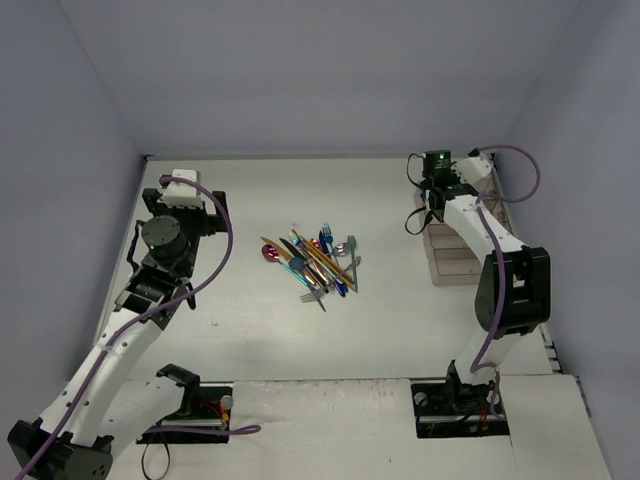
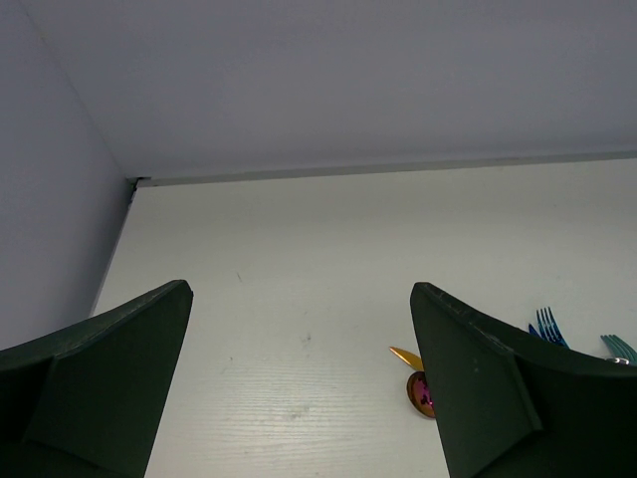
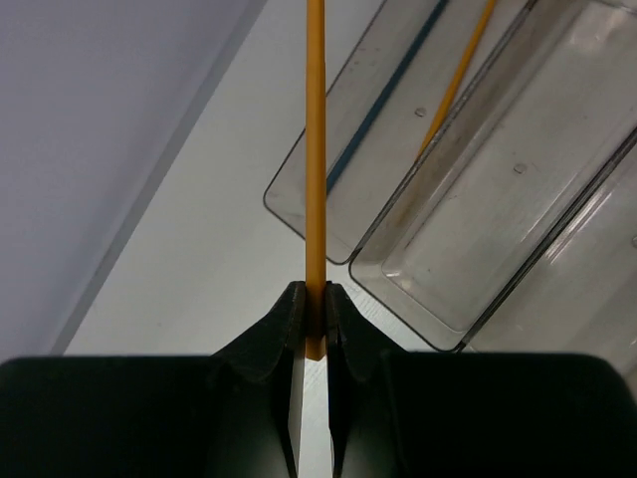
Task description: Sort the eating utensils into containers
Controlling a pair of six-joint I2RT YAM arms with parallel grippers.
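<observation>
One gold utensil (image 3: 316, 149) is pinched by its handle end in the right gripper (image 3: 315, 296), whose jaws are closed tight on it. Only the right wrist view shows this. There the slim shaft runs straight away from the fingers and crosses the near corner of the trays (image 3: 299, 214). Its far end is out of frame, so I cannot tell fork from spoon or knife, nor whether it touches the plastic. That same view shows the tray at the row's end holding a blue handle (image 3: 383, 105) and a gold handle (image 3: 460, 72) lying lengthwise.

From above, the trays are partly hidden under the right arm (image 1: 500, 270), and their contents cannot be made out. The top view alone shows the whole pile (image 1: 315, 265) of utensils, which lies on the table (image 1: 380, 330) well left of the trays. The left wrist view catches only the pile's edge: a magenta spoon (image 2: 418, 393) and blue fork (image 2: 549, 324) tines. The left gripper (image 2: 301, 289) hangs farther left of the trays than the pile, jaws spread wide and holding nothing.
</observation>
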